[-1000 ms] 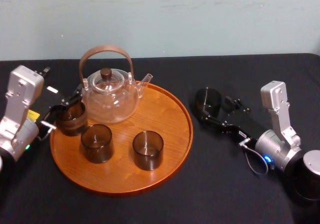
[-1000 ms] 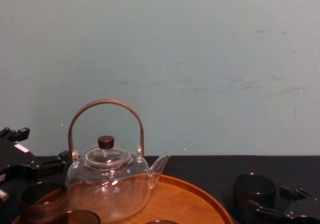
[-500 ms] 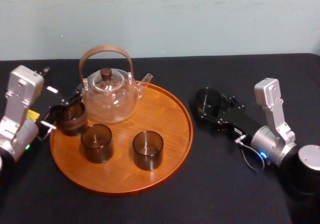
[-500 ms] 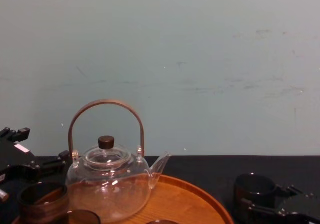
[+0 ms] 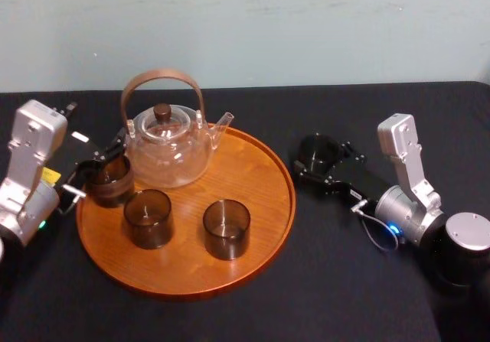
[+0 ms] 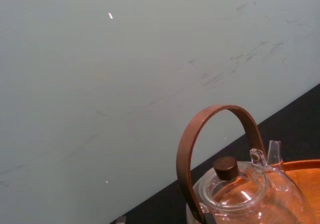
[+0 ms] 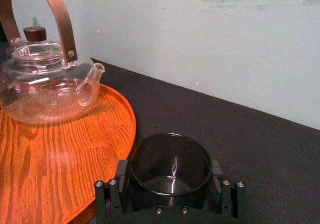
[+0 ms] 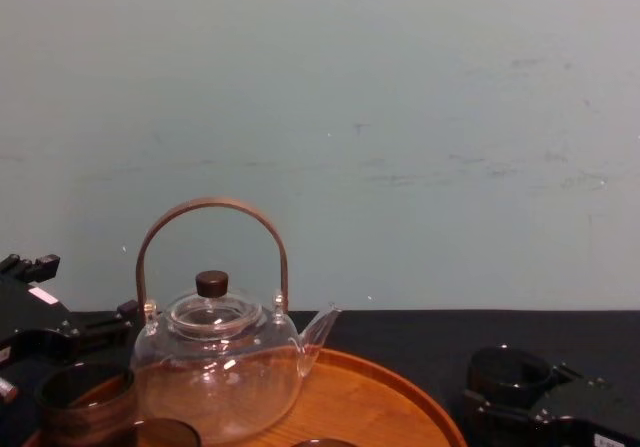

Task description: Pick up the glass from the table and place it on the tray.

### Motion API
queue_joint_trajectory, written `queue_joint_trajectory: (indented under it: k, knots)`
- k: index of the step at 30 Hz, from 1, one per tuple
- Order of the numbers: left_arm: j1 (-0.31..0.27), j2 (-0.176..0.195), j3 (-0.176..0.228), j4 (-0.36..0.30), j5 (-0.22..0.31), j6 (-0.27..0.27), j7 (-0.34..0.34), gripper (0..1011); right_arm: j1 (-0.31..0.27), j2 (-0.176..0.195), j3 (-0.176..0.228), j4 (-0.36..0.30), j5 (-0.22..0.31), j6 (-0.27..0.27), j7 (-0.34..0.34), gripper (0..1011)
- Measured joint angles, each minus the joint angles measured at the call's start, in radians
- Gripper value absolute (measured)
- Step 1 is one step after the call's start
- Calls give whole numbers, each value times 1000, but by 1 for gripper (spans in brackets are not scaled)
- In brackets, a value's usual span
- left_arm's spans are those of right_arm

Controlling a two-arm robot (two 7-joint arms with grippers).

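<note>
The dark smoked glass (image 5: 316,149) stands on the black table (image 5: 321,296), just right of the round wooden tray (image 5: 256,197). My right gripper (image 5: 320,160) reaches in from the right and is open around the glass, one finger on each side. The right wrist view shows the glass (image 7: 170,159) upright between the fingers (image 7: 120,178), with the tray's rim (image 7: 127,134) close beside it. In the chest view the glass (image 8: 505,370) sits low at the right. My left gripper (image 5: 98,172) rests at the tray's left edge, beside another dark glass (image 5: 111,180).
A clear glass teapot (image 5: 167,149) with a brown hoop handle stands at the back of the tray. Two more dark glasses (image 5: 148,218) (image 5: 227,229) stand on the tray's front half. Bare wood lies on the tray's right side, nearest the glass on the table.
My right arm's wrist has swung left and closer to the tray, turning around the glass. The glass has barely shifted. The left arm has not moved.
</note>
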Motion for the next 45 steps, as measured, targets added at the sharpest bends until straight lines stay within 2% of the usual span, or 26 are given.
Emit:
queue_joint_trajectory:
  k: [8, 15, 33, 39, 45]
  knots:
    - [0, 0, 0, 0, 0, 0, 0, 1001, 3, -3, 0, 8, 0, -1, 1, 1002]
    - [0, 0, 0, 0, 0, 0, 0, 1001, 3, -2, 0, 6, 0, -1, 1, 905]
    - [0, 0, 0, 0, 0, 0, 0, 1001, 1, -1, 1, 3, 0, -1, 0, 904]
    - [0, 0, 0, 0, 0, 0, 0, 1001, -16, 6, 12, -41, 21, -1, 15, 904]
    - [0, 0, 0, 0, 0, 0, 0, 1001, -12, 5, 1, -73, 28, -1, 32, 905]
